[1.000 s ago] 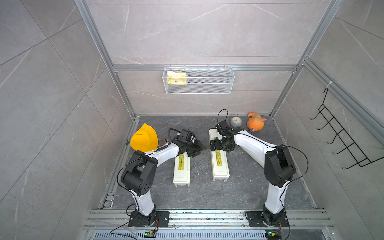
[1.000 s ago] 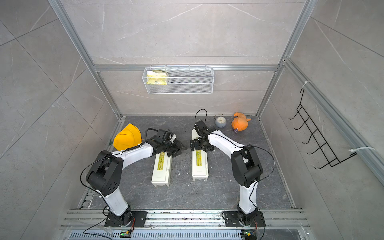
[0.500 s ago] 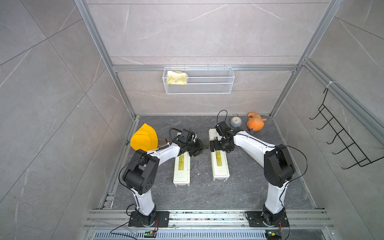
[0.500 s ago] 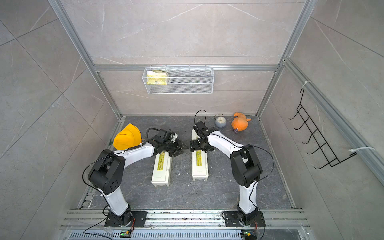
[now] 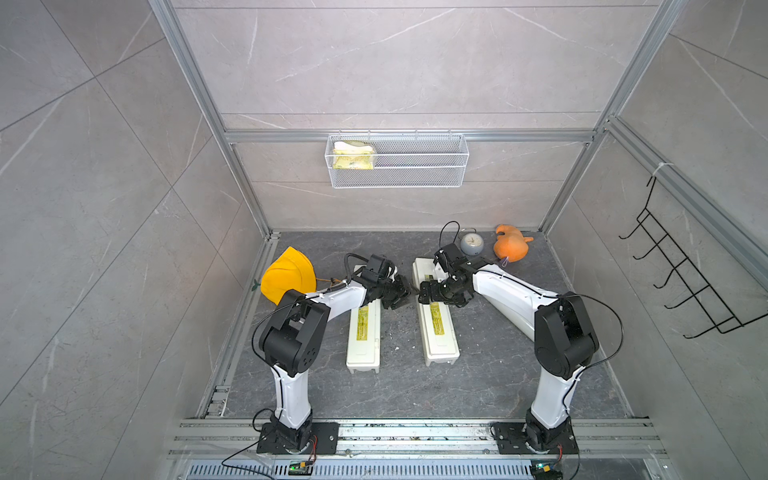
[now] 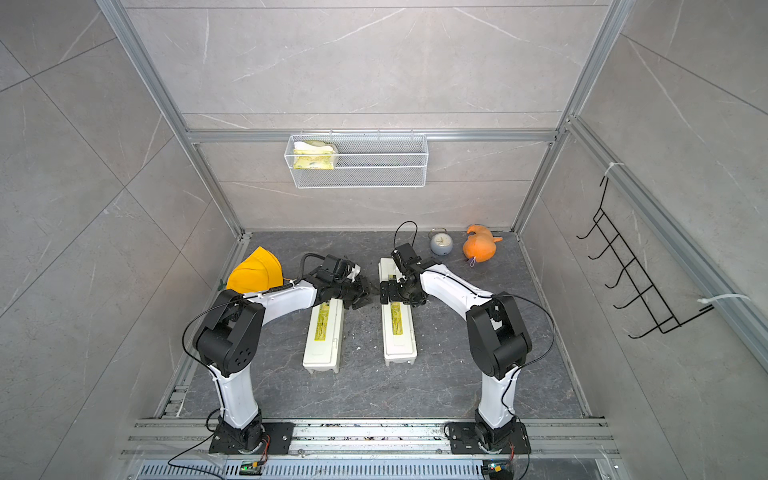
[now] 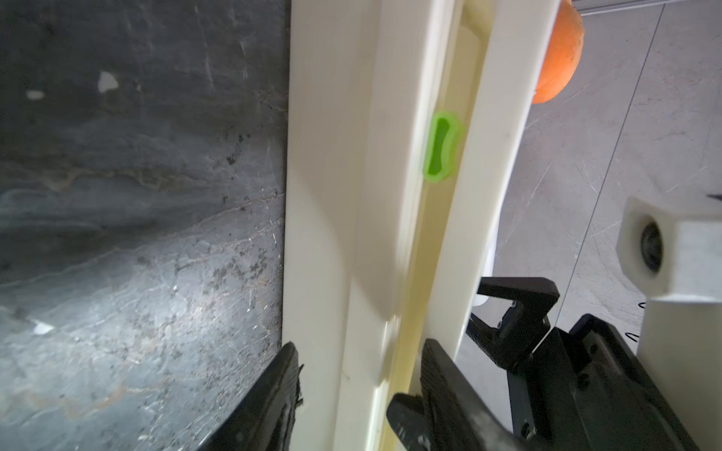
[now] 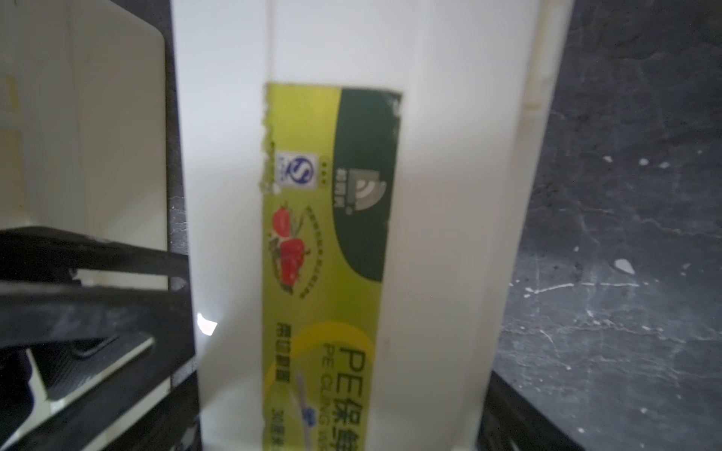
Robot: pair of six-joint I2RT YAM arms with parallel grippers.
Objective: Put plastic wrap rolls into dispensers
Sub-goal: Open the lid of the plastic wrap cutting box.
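Two dispensers lie side by side on the dark floor, lids shut and yellow labels up: the left dispenser (image 5: pixel 363 332) (image 6: pixel 322 332) and the right dispenser (image 5: pixel 436 332) (image 6: pixel 399 328) (image 8: pixel 332 234). My left gripper (image 5: pixel 401 296) (image 7: pixel 359 351) reaches across the gap between them. It is part open at the long side edge of the right dispenser (image 7: pixel 390 195), by the track with the green slider (image 7: pixel 441 152). My right gripper (image 5: pixel 428 291) (image 8: pixel 340 421) hangs over the same box, its jaws wide with one finger close along each side. A plastic wrap roll lies on the floor, partly hidden under my right arm.
A yellow hard hat (image 5: pixel 289 276) lies at the left wall. A small clock (image 5: pixel 471 244) and an orange toy (image 5: pixel 510 248) stand at the back right. A wire basket (image 5: pixel 397 160) hangs on the back wall, and a black hook rack (image 5: pixel 681 282) on the right wall.
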